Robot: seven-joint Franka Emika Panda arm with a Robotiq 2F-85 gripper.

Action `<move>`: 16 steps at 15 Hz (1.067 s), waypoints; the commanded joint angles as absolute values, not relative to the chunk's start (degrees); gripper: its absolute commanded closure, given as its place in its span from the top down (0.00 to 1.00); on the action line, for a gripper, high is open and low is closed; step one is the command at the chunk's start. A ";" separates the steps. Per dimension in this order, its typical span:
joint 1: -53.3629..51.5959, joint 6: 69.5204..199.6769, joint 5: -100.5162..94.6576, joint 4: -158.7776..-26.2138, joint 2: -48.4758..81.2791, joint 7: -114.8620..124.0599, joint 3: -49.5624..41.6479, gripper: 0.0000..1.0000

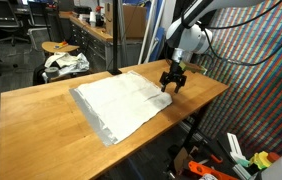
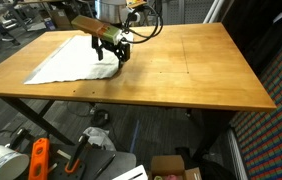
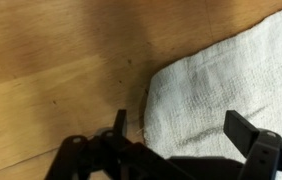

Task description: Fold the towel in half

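When you inspect the table (image 1: 41,110), note that the towel (image 1: 121,100) lies spread flat on the wood in one layer, marked by a few shallow creases. In an exterior view, one of its corners comes close to the table edge nearest the camera, and a grey border (image 1: 103,134) runs along the cloth at that corner. The opposite corner points toward the robot's side of the table. Locate the gripper (image 1: 171,84) at that corner, hanging from the arm with its fingers pointing down. In both exterior views it stands directly over the towel's end, with bare wood beyond it. Confirm the jaw position in the wrist view: the two fingers stand wide apart and clamp nothing. One finger (image 3: 119,125) sits over bare wood just beside the rounded edge of the towel (image 3: 231,80), and the other finger (image 3: 243,130) sits over the cloth itself. You cannot tell from these views whether the fingertips touch the towel or the table. Off the table, a white-and-dark cloth bundle (image 1: 66,63) rests near a round wooden stool (image 1: 59,47), past the far edge. On the floor beneath the table you can see a cardboard box, and on a small dark side table in front an orange tool (image 2: 38,158).
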State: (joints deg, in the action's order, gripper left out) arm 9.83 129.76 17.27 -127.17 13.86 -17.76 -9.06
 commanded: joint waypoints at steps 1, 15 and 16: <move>11.79 130.28 19.26 -125.84 15.24 -19.89 -7.19 1.00; 13.86 129.32 23.28 -124.26 18.63 -23.13 -5.08 1.00; 14.05 129.09 23.49 -124.06 18.83 -23.34 -4.94 1.00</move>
